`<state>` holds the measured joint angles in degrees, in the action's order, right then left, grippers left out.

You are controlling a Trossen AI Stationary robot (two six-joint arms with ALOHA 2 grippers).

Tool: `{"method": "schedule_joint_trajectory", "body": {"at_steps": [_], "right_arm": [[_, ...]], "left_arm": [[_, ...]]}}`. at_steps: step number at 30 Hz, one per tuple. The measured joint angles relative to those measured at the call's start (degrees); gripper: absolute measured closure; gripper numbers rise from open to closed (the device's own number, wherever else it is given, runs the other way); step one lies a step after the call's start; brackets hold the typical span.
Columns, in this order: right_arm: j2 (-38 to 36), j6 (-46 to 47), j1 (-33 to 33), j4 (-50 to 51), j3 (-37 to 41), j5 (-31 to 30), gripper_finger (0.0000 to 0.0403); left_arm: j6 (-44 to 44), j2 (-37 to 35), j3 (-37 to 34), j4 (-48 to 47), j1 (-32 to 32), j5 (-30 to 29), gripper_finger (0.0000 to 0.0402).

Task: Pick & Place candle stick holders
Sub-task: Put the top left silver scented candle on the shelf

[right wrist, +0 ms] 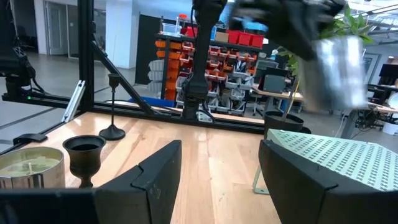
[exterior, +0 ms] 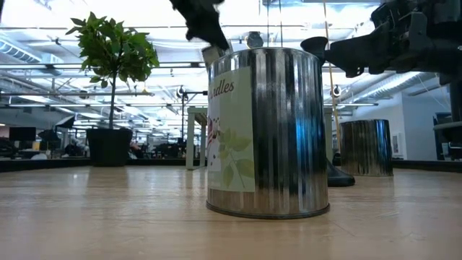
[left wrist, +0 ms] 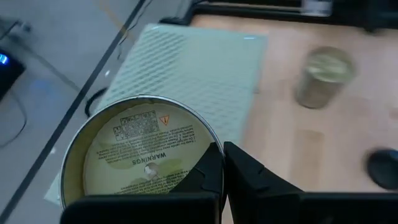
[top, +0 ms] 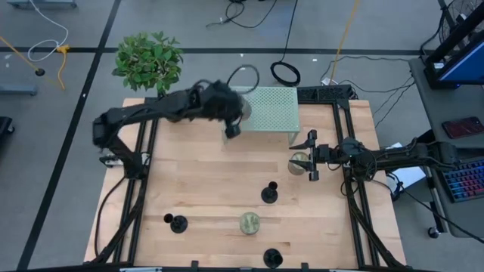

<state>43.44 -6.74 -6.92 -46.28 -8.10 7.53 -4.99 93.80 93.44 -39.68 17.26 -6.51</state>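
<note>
Gripping a candle tin (left wrist: 134,158) tilted from vertical, the left gripper (left wrist: 222,163) pinched its rim while the right gripper (right wrist: 217,168) waited spread

One camera looks straight down on the tabletop (top: 212,189), one sits level at its surface facing the room, both sharing the plant (top: 148,60); wrist cameras look closely past their arms' fingers.

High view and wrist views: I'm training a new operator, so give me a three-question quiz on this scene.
1. True or false: the left gripper holds a candle tin by its rim.
2. How many black holders stand on the table?
3. The right gripper is: A) open, B) shut on a tin.
Key: 1 true; 2 three; 3 A.
</note>
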Motion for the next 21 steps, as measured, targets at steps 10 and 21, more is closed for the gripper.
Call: {"method": "schedule_joint_trajectory", "body": {"at_steps": [10, 21], "right_arm": [[-0.02, 3.01, 0.0, 2.37, 0.0, 0.02, 0.0193], [0.0, 2.62, 0.0, 4.59, 0.0, 0.02, 0.0193]], "left_arm": [[1.16, 8.43, 4.83, 0.0, 8.81, 5.28, 0.0398], [8.15, 9.14, 5.87, -1.47, 14.87, 5.59, 0.0398]]}}
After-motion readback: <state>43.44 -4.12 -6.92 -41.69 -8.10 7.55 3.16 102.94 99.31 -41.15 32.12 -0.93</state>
